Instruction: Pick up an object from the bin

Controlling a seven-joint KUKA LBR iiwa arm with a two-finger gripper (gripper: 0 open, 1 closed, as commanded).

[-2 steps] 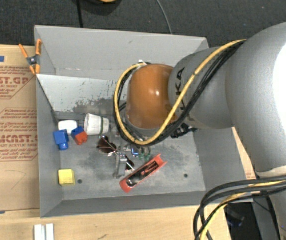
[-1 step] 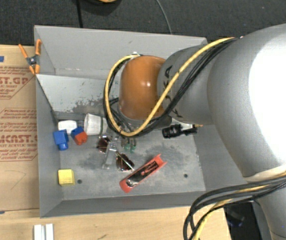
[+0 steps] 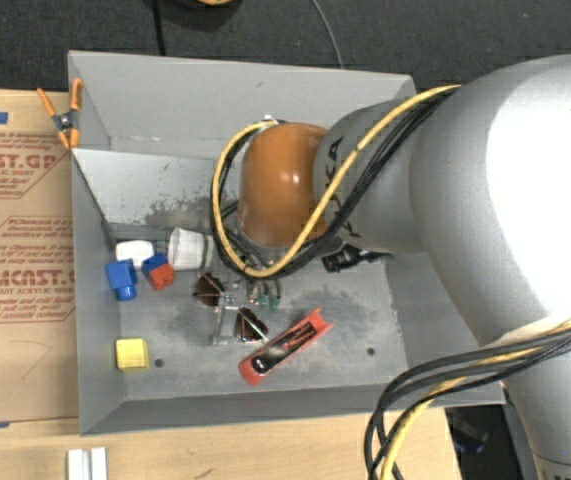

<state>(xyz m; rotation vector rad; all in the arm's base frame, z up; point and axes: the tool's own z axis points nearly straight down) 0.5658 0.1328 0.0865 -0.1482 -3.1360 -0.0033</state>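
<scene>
**Pincer low in the bin, nothing picked yet**

The pincer [image 3: 230,308] hangs low over the middle of the bin's floor, under the arm's orange cover [image 3: 277,186]. Its two dark fingertips [image 3: 252,325] stand spread apart, one up-left and one down-right. I can make out nothing gripped between them, only a small silvery bit that is hard to tell from the pincer's own metal.

Nearest is a red and black tool [image 3: 285,345], lying slantwise on the floor just beside the lower-right fingertip and not between the two. On the other side, near the upper-left fingertip, lie a white cap [image 3: 187,248] and a small orange-red block [image 3: 160,275]. Further out to the left are a blue block [image 3: 121,280] with a white piece [image 3: 133,252] above it, and a yellow block [image 3: 131,353] apart near the front wall of the bin [image 3: 145,180].

As I judge it, the reach down is done, while the closing on a thing and the lift are left. Every loose thing rests on the floor.
</scene>
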